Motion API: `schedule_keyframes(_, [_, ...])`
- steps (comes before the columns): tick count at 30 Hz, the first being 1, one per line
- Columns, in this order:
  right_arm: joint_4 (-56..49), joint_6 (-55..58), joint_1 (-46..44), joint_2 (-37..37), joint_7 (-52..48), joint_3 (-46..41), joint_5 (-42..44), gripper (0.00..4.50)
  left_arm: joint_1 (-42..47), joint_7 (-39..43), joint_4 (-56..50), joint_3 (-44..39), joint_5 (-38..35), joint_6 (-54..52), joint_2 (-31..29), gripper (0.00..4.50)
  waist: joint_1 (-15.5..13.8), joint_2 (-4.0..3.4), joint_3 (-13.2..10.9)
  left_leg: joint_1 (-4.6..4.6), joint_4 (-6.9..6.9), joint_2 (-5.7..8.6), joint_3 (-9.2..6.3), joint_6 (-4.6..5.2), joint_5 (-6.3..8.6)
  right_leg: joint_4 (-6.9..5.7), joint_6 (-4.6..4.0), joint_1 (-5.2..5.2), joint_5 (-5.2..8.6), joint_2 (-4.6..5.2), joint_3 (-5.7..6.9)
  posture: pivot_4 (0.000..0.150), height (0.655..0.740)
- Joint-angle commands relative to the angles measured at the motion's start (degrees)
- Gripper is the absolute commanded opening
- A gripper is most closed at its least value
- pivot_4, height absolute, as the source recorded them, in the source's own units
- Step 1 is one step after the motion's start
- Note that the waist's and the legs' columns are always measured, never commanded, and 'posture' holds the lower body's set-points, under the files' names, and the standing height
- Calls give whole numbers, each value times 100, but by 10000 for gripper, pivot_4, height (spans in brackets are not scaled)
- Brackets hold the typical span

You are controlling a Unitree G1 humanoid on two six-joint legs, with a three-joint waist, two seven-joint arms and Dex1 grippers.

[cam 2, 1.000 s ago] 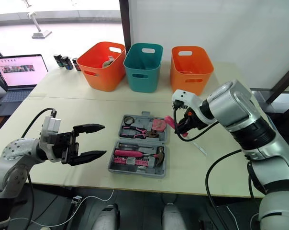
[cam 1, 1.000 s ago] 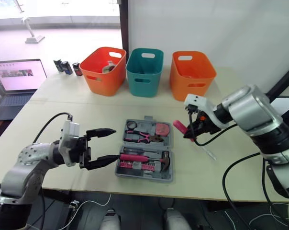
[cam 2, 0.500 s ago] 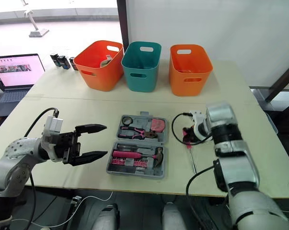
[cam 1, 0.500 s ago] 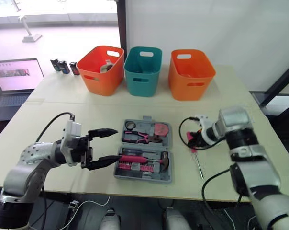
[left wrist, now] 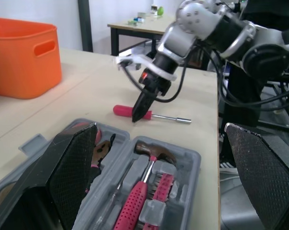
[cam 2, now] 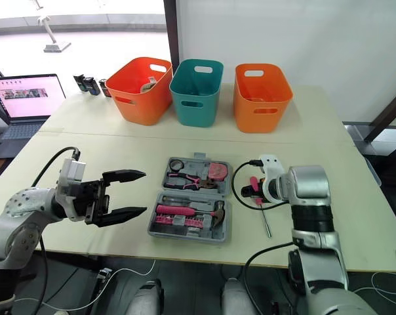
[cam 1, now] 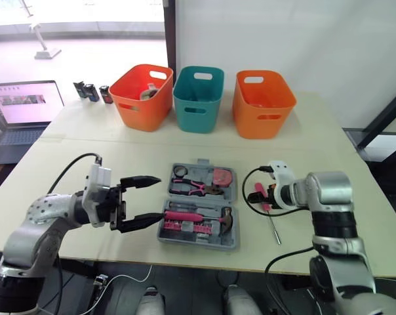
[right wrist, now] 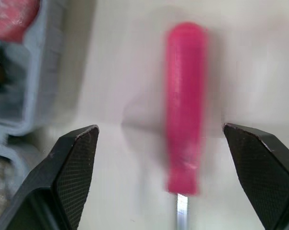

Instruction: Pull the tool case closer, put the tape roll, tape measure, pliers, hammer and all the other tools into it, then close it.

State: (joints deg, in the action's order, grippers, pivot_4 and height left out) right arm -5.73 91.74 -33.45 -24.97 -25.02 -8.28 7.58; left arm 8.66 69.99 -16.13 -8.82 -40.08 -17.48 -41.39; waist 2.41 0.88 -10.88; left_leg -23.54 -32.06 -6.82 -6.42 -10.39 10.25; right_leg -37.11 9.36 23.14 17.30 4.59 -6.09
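Beige table point(cam 1: 152, 154) holds open tool case point(cam 1: 202, 162), screwdriver point(right wrist: 185, 105) beneath spread right hand point(right wrist: 160, 129).

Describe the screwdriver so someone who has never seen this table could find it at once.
On the beige table, look right of the open grey tool case. The screwdriver lies flat below the right tool. Unlike the case's pink items, it lies loose, showing a thin metal shaft.
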Motion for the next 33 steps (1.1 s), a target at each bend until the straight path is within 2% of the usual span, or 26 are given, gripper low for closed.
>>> schedule_keyframes(1, [-1980, -1089, 1499, -714, -56, 340, 7, 44631, -46, -23, -214, -177, -130, -10, -45, 45000, -49, 4, 3, -8, 3, 0, 0, 0, 0, 1, 5, 0, 4, 1, 5, 1500, 7400])
schedule_keyframes(3, [-2581, -1789, 2274, -366, -42, 28, 192, 44631, -73, -31, -216, -189, -137, -15, -48, 45000, -39, 6, 3, -10, 2, 0, 1, 12, 9, 4, 5, 0, 17, 1, 10, 1500, 7400])
schedule_keyframes(5, [-2937, -2025, 2712, 246, 124, -340, 379, 44631, -93, -7, -197, -214, -141, -22, -62, 45000, 73, 2, 1, -8, 1, -1, 2, 18, 12, 0, 2, 2, 21, 0, 13, 1500, 7400])
schedule_keyframes(6, [-3062, -2548, 3064, 386, 213, -259, 299, 44631, -95, 1, -194, -220, -145, -35, -67, 45000, 108, 0, 1, -7, -3, -1, 2, 18, 11, -1, 0, 4, 20, 0, 10, 1500, 7400])
schedule_keyframes(10, [-2834, -3829, 3779, 921, 704, -77, 19, 44631, -73, 9, -185, -229, -162, -71, -71, 45000, 103, 8, 1, -4, -13, -1, 3, -1, 0, 2, -39, -10, 24, 0, 8, 1500, 7400])
schedule_keyframes(13, [-2410, -4462, 3784, 1345, 1056, -113, -11, 44631, -89, 23, -181, -232, -169, -72, -64, 45000, 116, 8, 2, 0, -23, -1, 3, -8, -11, 3, -53, -14, 16, 0, 5, 1500, 7400])
schedule_keyframes(18, [-1411, -5313, 3454, 1488, 1352, -76, -131, 44631, -95, 74, -153, -223, -164, -66, -67, 45000, 117, 7, 1, 1, -5, -1, 3, -7, -11, 3, -48, -12, 20, 0, 5, 1500, 7400])
schedule_keyframes(21, [-868, -5562, 3278, 1467, 1480, -12, -219, 44631, -53, 125, -94, -217, -140, -45, -75, 45000, 114, 7, 1, 1, -1, -1, 3, -6, -11, 1, -45, -11, 21, -1, 5, 1500, 7400])
schedule_keyframes(27, [-526, -5761, 3334, 1434, 1500, 88, -218, 44631, -9, 175, -30, -242, -117, -8, -88, 45000, 95, 9, 2, 2, -8, -1, 3, -6, -11, 2, -46, -17, 20, -1, 5, 1500, 7400])
schedule_keyframes(30, [-411, -5816, 3273, 1437, 1533, 70, -185, 36339, -22, 190, -17, -245, -101, 8, -94, 45000, 99, 9, 2, 5, -8, -1, 3, -6, -11, 1, -46, -19, 20, -1, 5, 1500, 7400])
schedule_keyframes(33, [-364, -5829, 3244, 1428, 1561, 65, -176, 21234, -23, 197, -9, -244, -89, 18, -96, 45000, 98, 9, 2, 6, -7, -1, 3, -6, -11, 1, -46, -19, 20, -1, 5, 1500, 7400])
